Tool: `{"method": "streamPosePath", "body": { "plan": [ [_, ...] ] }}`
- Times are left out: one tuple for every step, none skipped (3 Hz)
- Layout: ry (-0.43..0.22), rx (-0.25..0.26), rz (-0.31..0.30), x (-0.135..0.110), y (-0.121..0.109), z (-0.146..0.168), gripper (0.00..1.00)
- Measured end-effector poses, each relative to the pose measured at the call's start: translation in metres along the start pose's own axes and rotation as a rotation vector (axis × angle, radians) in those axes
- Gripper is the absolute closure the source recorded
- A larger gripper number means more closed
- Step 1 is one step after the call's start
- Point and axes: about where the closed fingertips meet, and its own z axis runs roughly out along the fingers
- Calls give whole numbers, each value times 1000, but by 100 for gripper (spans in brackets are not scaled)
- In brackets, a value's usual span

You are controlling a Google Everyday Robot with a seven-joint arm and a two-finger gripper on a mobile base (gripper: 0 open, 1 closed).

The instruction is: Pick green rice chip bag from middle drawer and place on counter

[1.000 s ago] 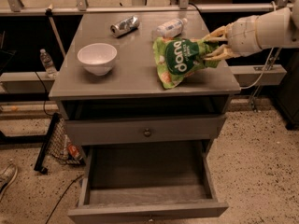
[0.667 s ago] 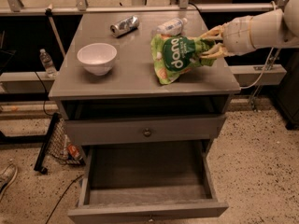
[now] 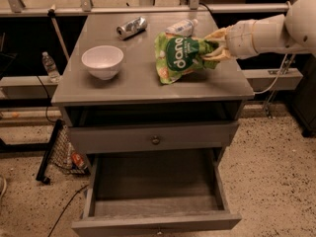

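On the worktop [image 3: 133,85] you see: bowl [image 3: 102,60] left, can [image 3: 132,27] behind, chip bag [image 3: 180,56] right, gripper [image 3: 211,48] opening at its right edge; middle drawer [image 3: 153,181] open at lower centre.

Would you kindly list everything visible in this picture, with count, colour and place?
crinkly bright-green snack bag: one, green with white lettering, counter right, at the tool
round white bowl: one, white, counter left
crushed metal can: one, silver, lying at counter rear
clear plastic bottle: one, clear, lying behind the bag
flat grey cabinet counter: one, grey, centre
closed grey drawer front: one, grey with brass knob, under the counter
open grey wooden drawer tray: one, grey, pulled out at bottom
small water bottle: one, clear, left of cabinet
white robot arm: one, white, reaching from right
tan two-finger tool: one, tan, opening at the bag's right end
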Motion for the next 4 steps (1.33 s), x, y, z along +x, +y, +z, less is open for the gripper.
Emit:
{"method": "streamPosePath", "body": {
  "plan": [
    [-4,-3,0,-1,1,3,38],
    [-7,-6,0,-2,2,6,15],
    [-11,-10,0,-3,3,9,0],
    [-11,-10,0,-3,3,9,0]
  ]
}}
